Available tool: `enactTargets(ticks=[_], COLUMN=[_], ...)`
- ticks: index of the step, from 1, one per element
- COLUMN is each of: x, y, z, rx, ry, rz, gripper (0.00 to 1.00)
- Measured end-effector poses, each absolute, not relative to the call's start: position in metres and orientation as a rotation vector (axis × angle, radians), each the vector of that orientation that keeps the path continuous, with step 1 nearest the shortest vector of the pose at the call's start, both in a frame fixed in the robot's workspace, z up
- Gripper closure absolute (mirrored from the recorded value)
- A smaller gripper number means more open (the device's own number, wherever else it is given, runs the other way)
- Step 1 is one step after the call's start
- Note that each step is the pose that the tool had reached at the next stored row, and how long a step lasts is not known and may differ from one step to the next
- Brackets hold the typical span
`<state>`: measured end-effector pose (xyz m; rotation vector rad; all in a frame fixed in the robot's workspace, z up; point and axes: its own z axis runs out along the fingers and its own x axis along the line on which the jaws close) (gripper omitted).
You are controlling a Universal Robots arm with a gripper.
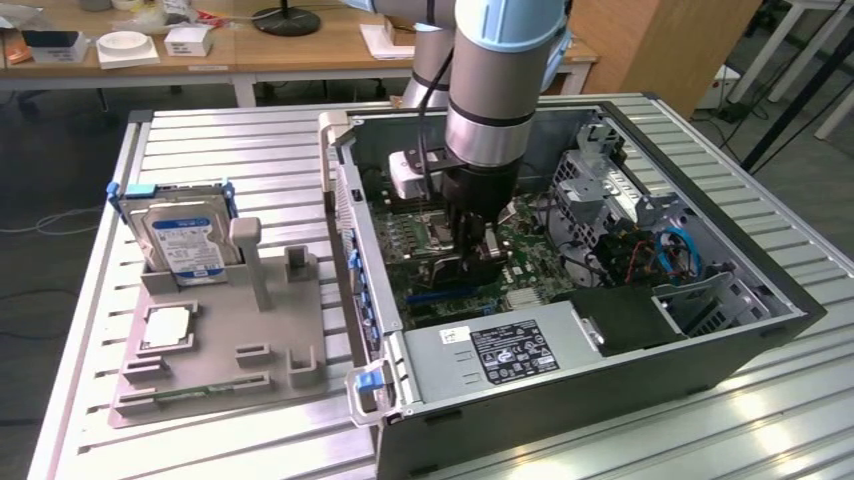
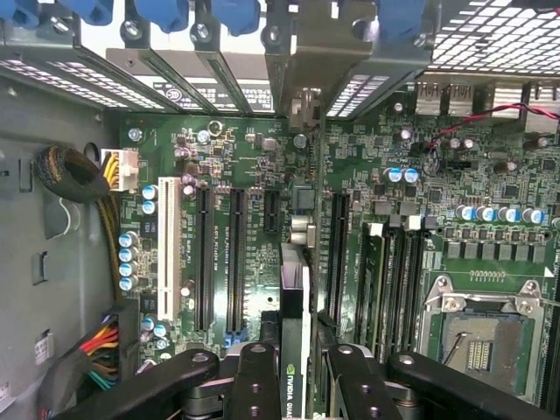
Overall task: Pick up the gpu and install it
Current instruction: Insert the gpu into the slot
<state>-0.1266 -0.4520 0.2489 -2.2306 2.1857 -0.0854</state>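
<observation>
1. Slatted aluminium worktop [image 1: 227,140] carries an open computer case [image 1: 787,300] lying on its side, with wooden desks [image 1: 267,50] behind it.
2. Beside the case, toward the exterior view's left, a grey fixture [image 1: 267,370] holds a hard drive [image 1: 187,240] upright, well apart from the work in hand.
3. The arm reaches down into the case, where the end effector [image 2: 293,372] is clamped on the gpu [image 2: 292,297]. Its black fingers [image 2: 254,376] press the card's two flat faces, and the wrist view sees the card edge-on.
4. The gpu hangs over the green motherboard [image 2: 254,149], between two of the long black slots [image 2: 236,254]. I cannot tell whether its lower edge touches the board or a slot.
5. Handling, as a judgement:
   - The card looks light and stiff, but fragile, since its contact edge and small parts would not take scraping or side load.
   - The flat faces near the middle seem the right place to hold it, clear of the connector edge.
   - Being so thin, it could tilt in the grip — a skewed card would bind rather than seat.
</observation>
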Motion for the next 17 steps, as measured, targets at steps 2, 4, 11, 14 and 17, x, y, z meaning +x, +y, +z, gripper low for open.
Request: enactTargets(ticks=[2,4,11,14,17], x=[-0.1266,-0.1266,-0.1266,-0.1266,-0.1266], y=[-0.452,-0.4519,-0.4519,-0.4519,-0.4519], z=[0.2487,0.2483,0.2483,0.2483,0.2482], rx=[-2.231,-2.23,-2.23,-2.23,-2.227], ry=[2.186,2.186,2.186,2.186,2.183], rz=[-0.085,-0.085,-0.085,-0.086,-0.089], gripper=[0.74,0.74,0.74,0.74,0.74])
